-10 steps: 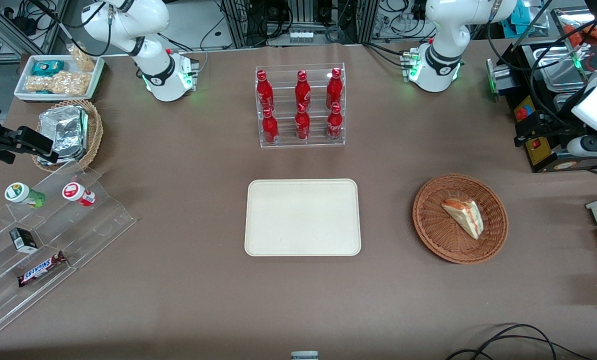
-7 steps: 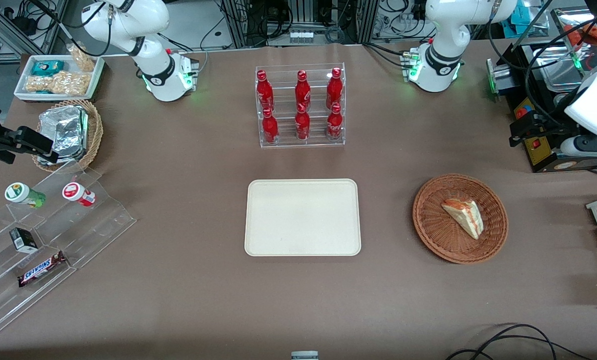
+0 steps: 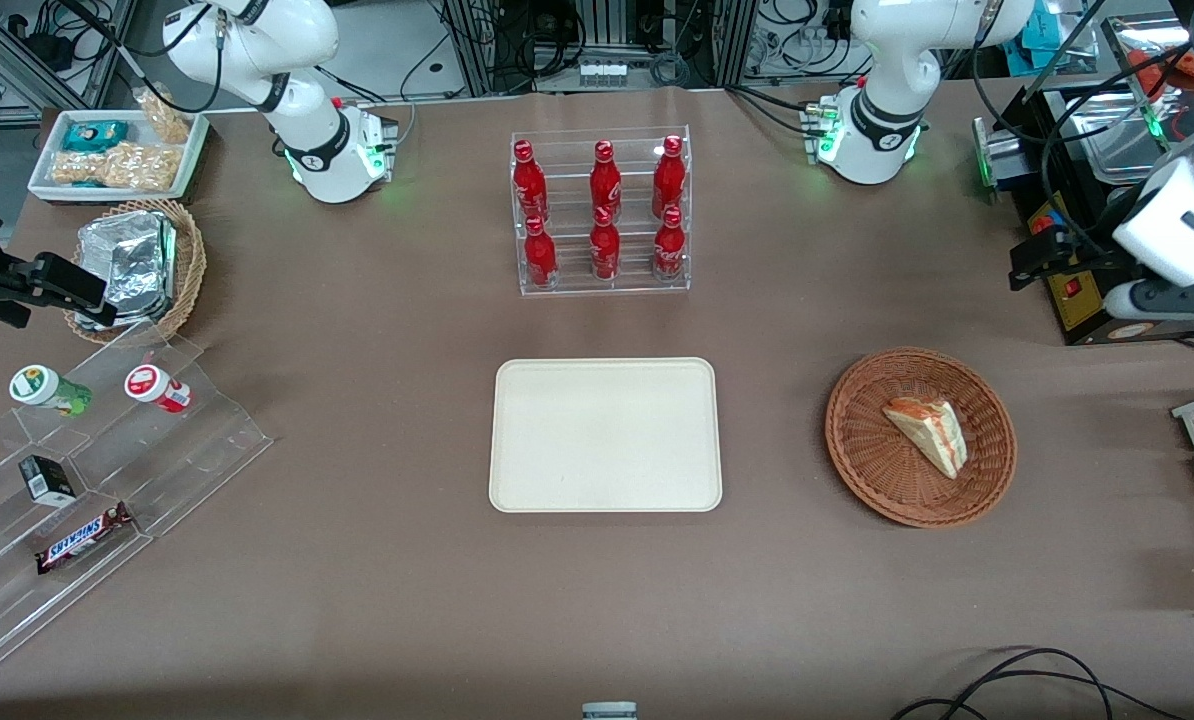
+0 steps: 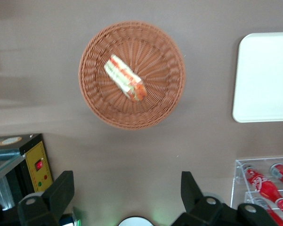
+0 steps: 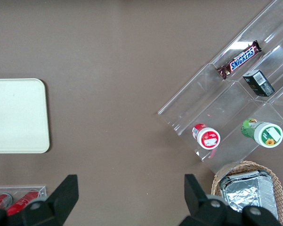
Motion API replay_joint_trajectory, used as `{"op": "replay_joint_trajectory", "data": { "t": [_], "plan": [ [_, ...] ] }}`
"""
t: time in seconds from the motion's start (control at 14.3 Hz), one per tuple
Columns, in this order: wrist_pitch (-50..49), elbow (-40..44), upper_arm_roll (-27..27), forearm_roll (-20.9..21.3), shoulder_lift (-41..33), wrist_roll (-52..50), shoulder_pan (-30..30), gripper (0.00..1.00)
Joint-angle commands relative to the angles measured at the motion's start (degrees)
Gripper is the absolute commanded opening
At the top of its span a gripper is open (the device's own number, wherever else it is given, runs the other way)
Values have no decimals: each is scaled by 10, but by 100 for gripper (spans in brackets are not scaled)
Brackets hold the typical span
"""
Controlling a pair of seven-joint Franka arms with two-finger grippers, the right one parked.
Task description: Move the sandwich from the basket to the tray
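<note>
The wedge-shaped sandwich, pale bread with red and green layers, lies in the round woven wicker basket, at 3 o'clock from the flat, smooth cream tray. The gripper hangs high above the table at the working arm's end, black fingers spread wide and empty

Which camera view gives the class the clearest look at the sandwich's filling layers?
The left wrist view: the open gripper looks onto the sandwich in the basket, its red and green edge showing. The front view shows mostly pale bread. The right wrist view misses it, showing the tray.
</note>
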Motion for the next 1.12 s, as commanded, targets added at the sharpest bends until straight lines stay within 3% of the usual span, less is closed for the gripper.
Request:
{"op": "replay_joint_trajectory", "data": {
  "t": [0.0,0.28,0.49,0.77,0.98,1.05],
  "plan": [
    [18,-34,3,22,26,-26,-8,100],
    [200,-177,5,24,32,-59,-3,100],
    [382,-268,6,23,63,-187,-3,100],
    [480,-250,7,21,151,-456,-2,100],
    [538,-250,7,21,205,-552,-2,100],
    [539,-251,7,22,211,-554,-2,58]
  ]
}}
